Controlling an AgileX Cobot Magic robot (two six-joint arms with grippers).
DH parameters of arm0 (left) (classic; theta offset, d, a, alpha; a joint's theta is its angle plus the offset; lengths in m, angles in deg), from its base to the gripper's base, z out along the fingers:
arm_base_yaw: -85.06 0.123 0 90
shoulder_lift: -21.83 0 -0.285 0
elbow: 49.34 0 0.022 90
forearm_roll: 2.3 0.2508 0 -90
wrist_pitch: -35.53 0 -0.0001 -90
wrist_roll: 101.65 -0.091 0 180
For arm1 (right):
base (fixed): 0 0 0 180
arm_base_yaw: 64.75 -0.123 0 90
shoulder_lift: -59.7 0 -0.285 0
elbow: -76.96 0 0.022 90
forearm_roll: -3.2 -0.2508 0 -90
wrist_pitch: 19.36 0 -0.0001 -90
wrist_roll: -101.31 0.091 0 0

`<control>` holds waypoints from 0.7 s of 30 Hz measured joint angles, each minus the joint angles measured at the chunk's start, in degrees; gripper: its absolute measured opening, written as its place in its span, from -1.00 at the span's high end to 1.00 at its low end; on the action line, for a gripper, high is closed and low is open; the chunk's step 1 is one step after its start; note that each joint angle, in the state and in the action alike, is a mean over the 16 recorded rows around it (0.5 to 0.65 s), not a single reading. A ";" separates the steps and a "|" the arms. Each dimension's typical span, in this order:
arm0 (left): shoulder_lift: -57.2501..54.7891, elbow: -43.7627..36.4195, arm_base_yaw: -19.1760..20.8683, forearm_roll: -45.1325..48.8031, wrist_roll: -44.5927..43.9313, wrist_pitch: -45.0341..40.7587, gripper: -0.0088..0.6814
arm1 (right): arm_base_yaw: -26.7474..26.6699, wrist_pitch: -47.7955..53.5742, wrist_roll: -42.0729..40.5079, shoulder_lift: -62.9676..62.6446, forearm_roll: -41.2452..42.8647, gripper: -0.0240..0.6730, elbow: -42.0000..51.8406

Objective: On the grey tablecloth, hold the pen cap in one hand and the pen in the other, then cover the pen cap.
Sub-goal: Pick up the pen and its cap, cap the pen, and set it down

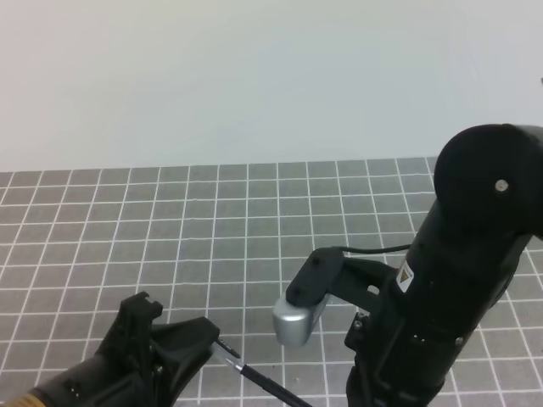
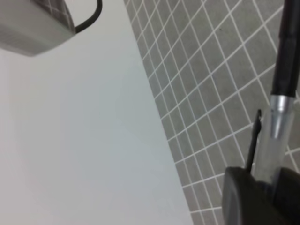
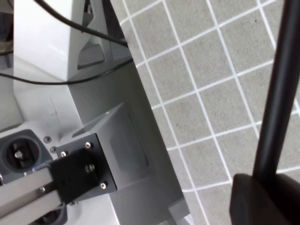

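While both arms hang low over the near edge of the cloth (image 1: 212, 220), the left gripper (image 2: 260, 187) is clamped on the cap (image 2: 271, 140). The pen (image 1: 270, 386) runs rightward from it toward the right gripper (image 3: 262, 197), whose fingers pinch its barrel.

Matt woven grey tablecloth (image 1: 212, 229); glossy black plastic pen (image 3: 276, 93) (silvery metal collar).
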 joint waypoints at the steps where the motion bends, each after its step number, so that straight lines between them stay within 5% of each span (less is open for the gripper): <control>1: 0.00 0.00 0.00 -0.01 0.01 -0.19 0.93 | 0.00 0.00 -0.04 0.21 -0.07 0.74 -0.01; 21: -0.02 0.00 0.09 0.03 0.06 -3.27 0.96 | -0.04 0.00 -1.04 4.07 -2.35 0.74 -1.32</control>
